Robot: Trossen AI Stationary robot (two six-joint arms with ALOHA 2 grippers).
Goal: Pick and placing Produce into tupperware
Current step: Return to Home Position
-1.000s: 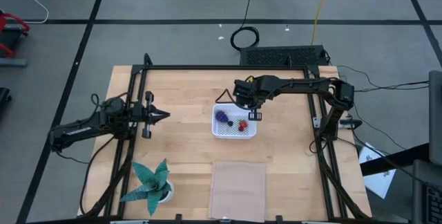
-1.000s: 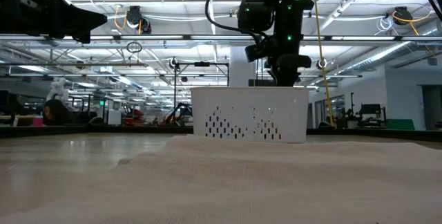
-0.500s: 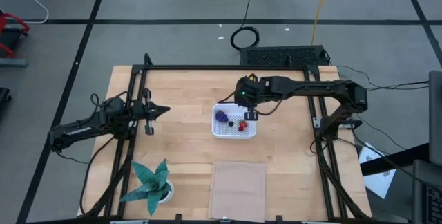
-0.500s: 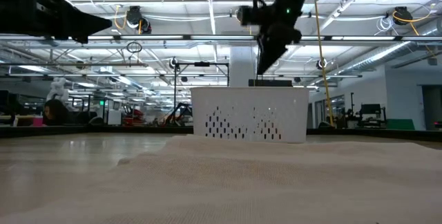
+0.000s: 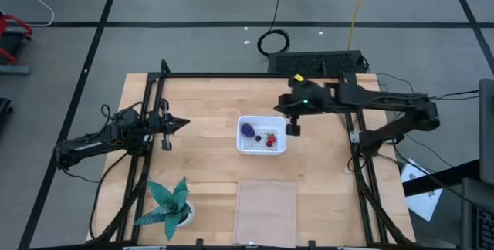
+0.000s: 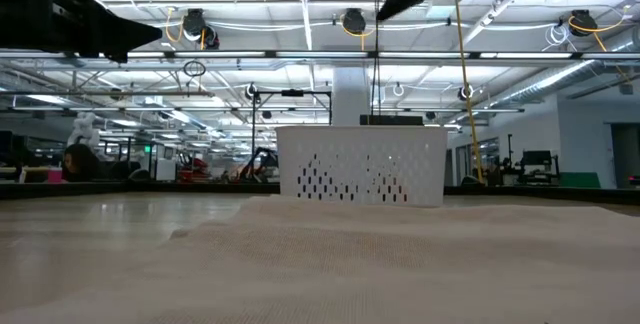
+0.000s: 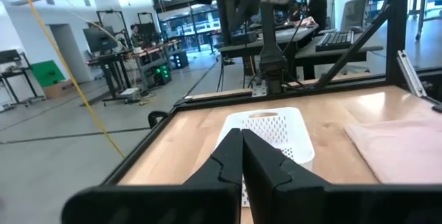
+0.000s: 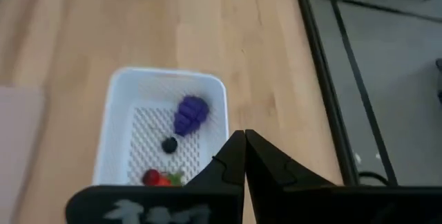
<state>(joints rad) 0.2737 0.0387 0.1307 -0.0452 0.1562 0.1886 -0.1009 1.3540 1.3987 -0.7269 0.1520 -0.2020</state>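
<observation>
Right arm (image 5: 363,107) has pulled up and back since a second ago. Right jaws now hang just off the tupperware (image 5: 241,146) corner nearest that arm, pinched together and empty. Left arm (image 5: 100,138) waits at the left side of the desk (image 5: 208,96), left jaws also closed on nothing. Tupperware sits mid-desk holding the purple lump (image 5: 248,130), red piece (image 5: 271,138) and one dark ball (image 8: 169,144); can't make out a second ball. Risk: the bin looks light, so any dip during the retreat could clip the rim and spill the lot.
</observation>
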